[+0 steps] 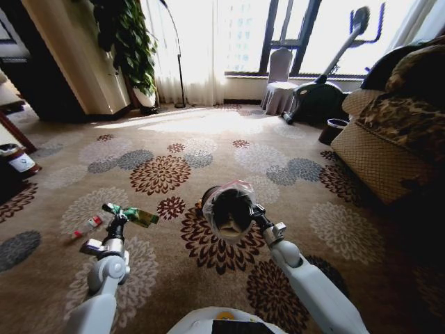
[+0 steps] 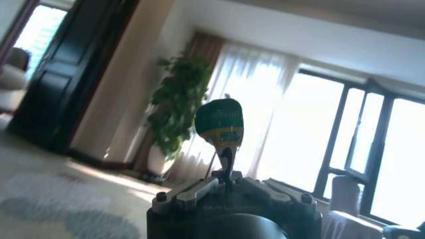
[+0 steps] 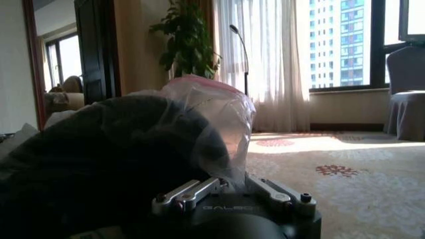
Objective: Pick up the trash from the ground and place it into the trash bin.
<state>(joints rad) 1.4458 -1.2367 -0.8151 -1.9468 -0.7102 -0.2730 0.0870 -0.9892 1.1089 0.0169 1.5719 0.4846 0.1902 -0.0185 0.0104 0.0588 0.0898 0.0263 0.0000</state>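
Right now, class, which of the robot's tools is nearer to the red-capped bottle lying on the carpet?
Left. The left tool, gripping the green wrapper, is just right of the red-capped bottle; the right tool holds the trash bin much farther right.

The only lettering that can be read is "GALBOT", embossed on the dark housing of the right claw [image 3: 232, 191], just behind its fingers and below the bag-lined trash bin [image 3: 133, 149] it grips. The green wrapper [image 2: 220, 122] pinched in the left claw [image 2: 226, 174] carries a yellow band with small dark print, too blurred to read. No other text, number or sign is legible.
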